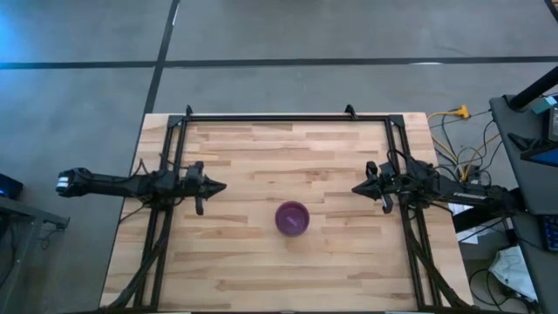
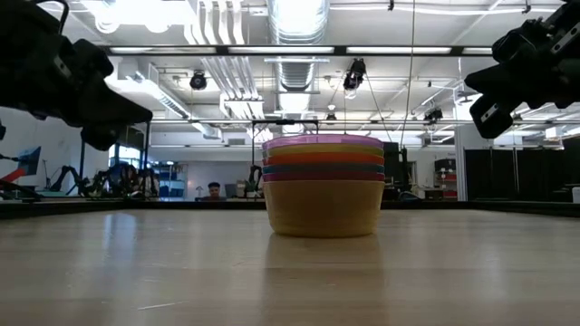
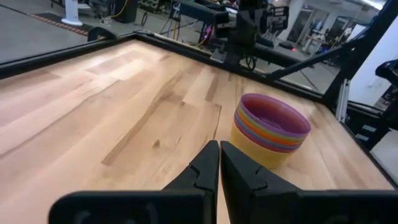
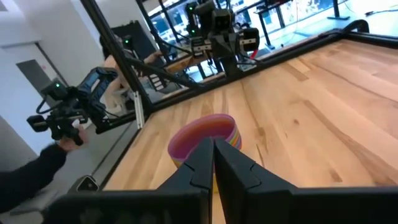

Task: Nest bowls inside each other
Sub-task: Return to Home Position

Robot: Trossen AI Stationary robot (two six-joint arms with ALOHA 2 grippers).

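The bowls stand nested in one stack (image 1: 292,218) near the table's middle, its yellow bottom bowl (image 2: 323,208) resting on the wood and a purple bowl on top (image 3: 273,115). Orange-red, blue and green rims show between them. My left gripper (image 1: 222,186) hovers shut at the table's left side, above and left of the stack (image 3: 270,130). My right gripper (image 1: 356,188) hovers shut at the right side, also apart from the stack (image 4: 205,140). Both point toward the middle.
A black metal frame (image 1: 288,115) runs along the far edge and down both sides of the table. Cables and equipment (image 1: 523,148) lie off the right edge. In the right wrist view a person's hand (image 4: 65,134) holds a device beyond the table's edge.
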